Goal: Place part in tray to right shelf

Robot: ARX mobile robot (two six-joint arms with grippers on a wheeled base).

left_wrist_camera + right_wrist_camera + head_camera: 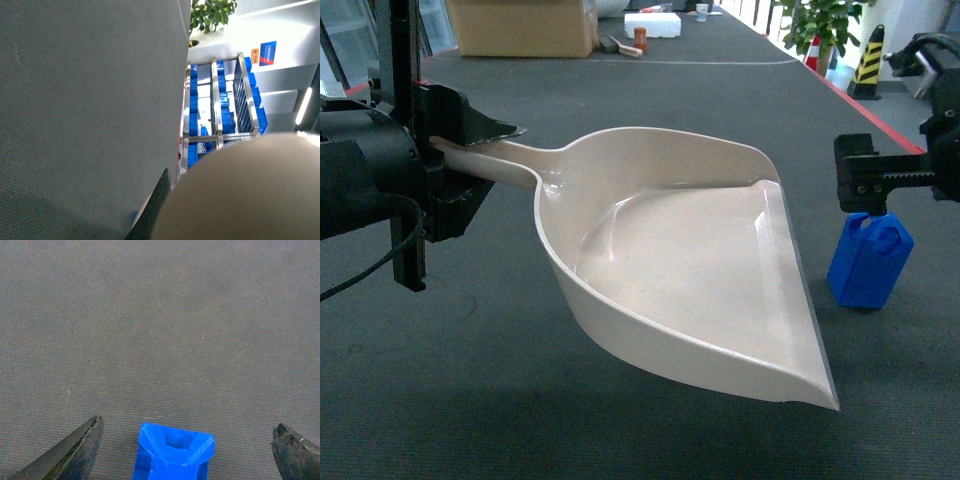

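While the right gripper straddles the part with fingers spread, an off-centre close could topple it; the left gripper clamps the tray handle.

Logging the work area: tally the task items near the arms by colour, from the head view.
Blue: 1, the part, standing on the table under the right tool.
Beige: 1, the tray, handle in the left tool.
Total: 2

cardboard box, white foam block, potted plant, striped cone, blue crates.
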